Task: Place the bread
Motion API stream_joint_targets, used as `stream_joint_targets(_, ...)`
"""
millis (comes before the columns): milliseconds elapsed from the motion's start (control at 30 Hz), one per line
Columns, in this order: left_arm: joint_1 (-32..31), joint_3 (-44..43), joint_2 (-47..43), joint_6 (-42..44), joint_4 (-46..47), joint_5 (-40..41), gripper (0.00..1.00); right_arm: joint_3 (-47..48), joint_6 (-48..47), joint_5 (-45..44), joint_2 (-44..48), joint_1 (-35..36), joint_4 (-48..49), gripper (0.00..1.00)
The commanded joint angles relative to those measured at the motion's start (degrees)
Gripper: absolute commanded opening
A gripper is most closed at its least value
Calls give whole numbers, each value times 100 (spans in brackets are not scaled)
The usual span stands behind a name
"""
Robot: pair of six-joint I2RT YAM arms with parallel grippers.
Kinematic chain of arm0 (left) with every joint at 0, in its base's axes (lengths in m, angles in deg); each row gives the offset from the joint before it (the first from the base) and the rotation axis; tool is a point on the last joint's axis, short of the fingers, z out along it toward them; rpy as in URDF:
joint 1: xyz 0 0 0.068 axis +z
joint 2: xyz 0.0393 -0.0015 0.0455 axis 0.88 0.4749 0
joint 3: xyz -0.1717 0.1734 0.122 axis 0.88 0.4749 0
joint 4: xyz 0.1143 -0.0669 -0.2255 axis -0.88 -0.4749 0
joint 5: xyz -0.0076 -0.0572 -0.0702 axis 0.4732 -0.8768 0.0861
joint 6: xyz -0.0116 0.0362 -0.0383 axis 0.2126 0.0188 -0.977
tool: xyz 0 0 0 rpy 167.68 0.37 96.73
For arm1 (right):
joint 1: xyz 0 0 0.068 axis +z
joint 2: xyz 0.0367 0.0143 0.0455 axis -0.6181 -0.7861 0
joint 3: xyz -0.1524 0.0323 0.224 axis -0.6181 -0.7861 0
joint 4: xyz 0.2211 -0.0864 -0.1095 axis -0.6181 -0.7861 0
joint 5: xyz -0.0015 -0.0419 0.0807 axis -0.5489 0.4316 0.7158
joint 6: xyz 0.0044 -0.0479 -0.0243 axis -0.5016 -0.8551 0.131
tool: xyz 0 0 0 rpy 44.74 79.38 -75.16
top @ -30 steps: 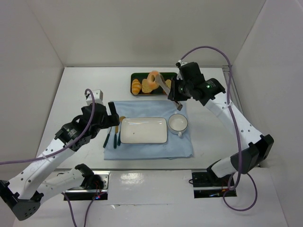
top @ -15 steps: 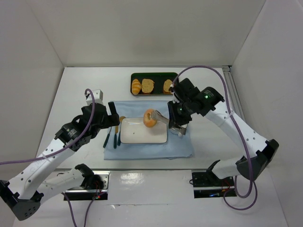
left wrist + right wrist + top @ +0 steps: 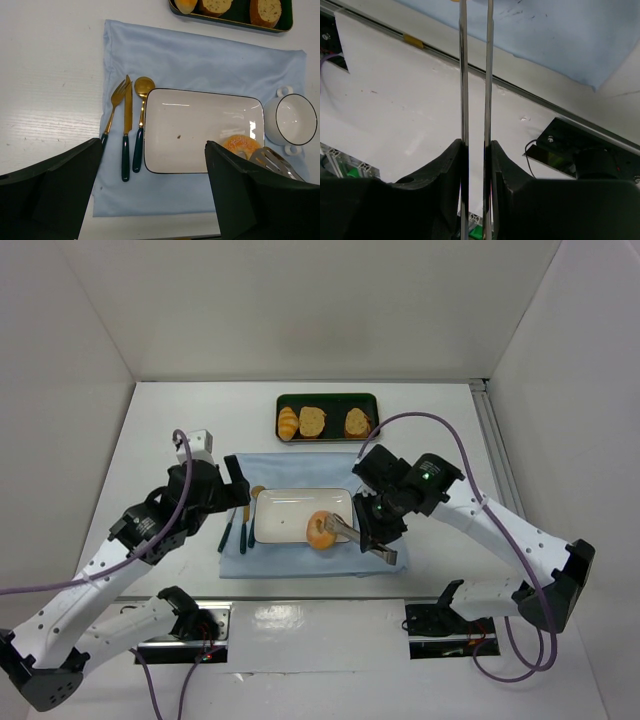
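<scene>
The right arm is arching low over the blue cloth (image 3: pixel 300 562), elbow bent, its end effector (image 3: pixel 372 536) clenching metal tongs (image 3: pixel 352 532) (both blades are running side by side between its fingers in the wrist view). The bread (image 3: pixel 321 531) is sitting at the tongs' tips, just ahead of that end effector, on the white plate's (image 3: pixel 290 502) nearest corner, ring facing roughly upward. The left end effector (image 3: pixel 154 145) is hovering, spread wide and grasping nothing.

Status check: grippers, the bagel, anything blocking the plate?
Right gripper shut on tongs. Bagel in tongs, at white plate near-right corner. Left gripper open, empty. Nothing blocking.
</scene>
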Motion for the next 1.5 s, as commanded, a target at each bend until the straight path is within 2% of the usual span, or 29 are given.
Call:
stream_joint_targets(0,-25,-44,-173,-81,115,-30,97,-60,307,-275,147,267,146,14)
stream_joint_targets(67,-25,9,-225,-81,62,-30,97,-60,369,-328,147,338,208,14)
stream_joint_targets(333,-25,9,-288,-143,9,-30,97,-60,492,-557,147,453,208,40)
stream_joint_targets(567,-25,61,-340,-143,9,-30,97,-113,553,-609,147,453,313,53)
stream_joint_targets(767,-25,61,-340,-143,9,-83,97,-166,606,-732,147,453,366,53)
stream_joint_targets(933,-25,61,-340,-143,9,-83,97,255,606,-1022,86,453,419,53)
stream_joint_targets(1267,-25,61,-288,-196,9,-136,97,1573,334,-1883,-643,453,419,53)
stream_joint_targets(1467,-25,122,-340,-196,9,-136,97,1777,324,-2849,-1004,374,357,53)
